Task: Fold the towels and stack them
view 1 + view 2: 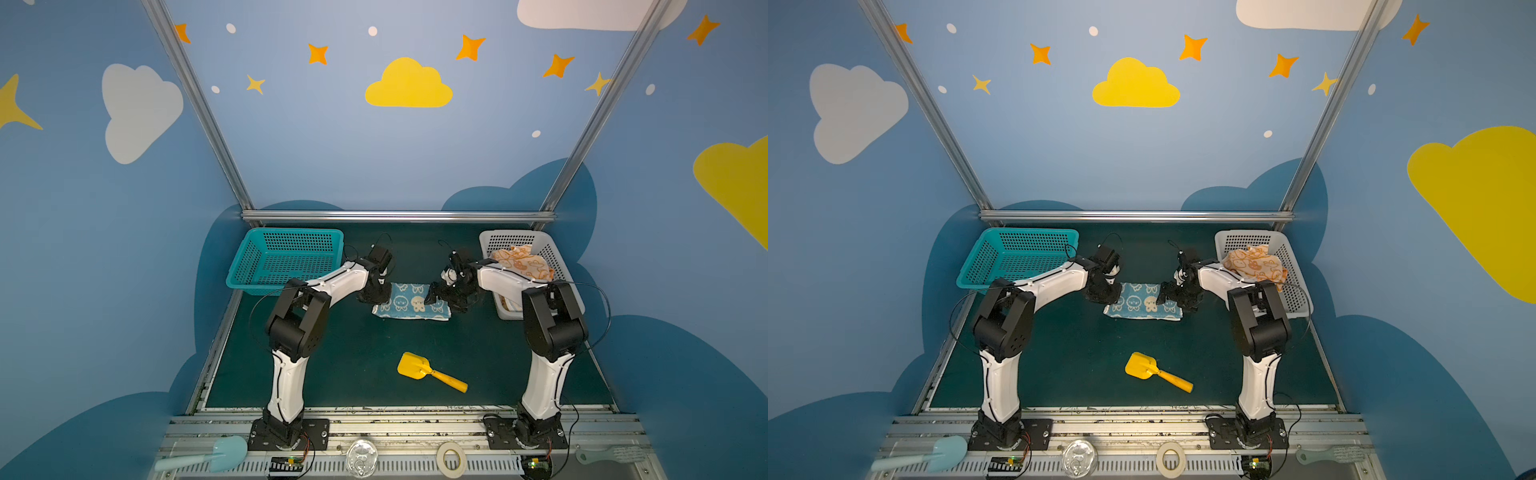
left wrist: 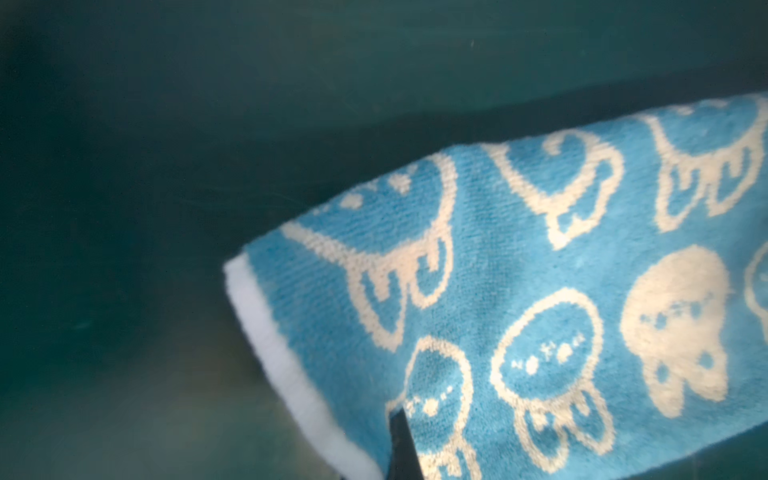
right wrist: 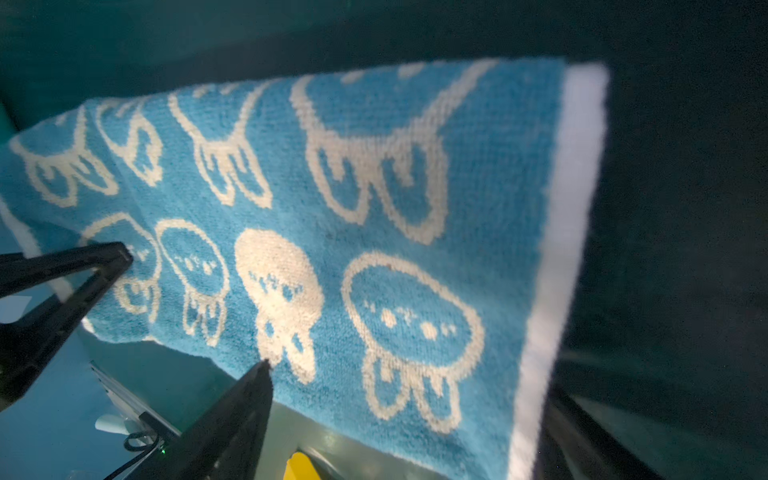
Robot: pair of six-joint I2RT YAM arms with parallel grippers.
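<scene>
A blue-and-cream towel (image 1: 409,302) (image 1: 1142,303) lies folded into a strip in the middle of the green mat. My left gripper (image 1: 379,298) (image 1: 1108,296) is shut on its left end. In the left wrist view a dark fingertip (image 2: 401,432) pinches the cloth (image 2: 540,270) near the white hem. My right gripper (image 1: 437,296) (image 1: 1165,296) hangs open over the right end, its fingers (image 3: 253,399) standing wide on either side of the towel (image 3: 374,199). Orange-and-cream towels (image 1: 521,261) (image 1: 1255,262) lie crumpled in the white basket (image 1: 496,240).
An empty teal basket (image 1: 286,257) stands at the back left. A yellow toy shovel (image 1: 430,372) lies on the mat nearer the front. A pale blue spatula (image 1: 208,457), a tape roll (image 1: 451,457) and a brush (image 1: 611,455) rest on the front ledge.
</scene>
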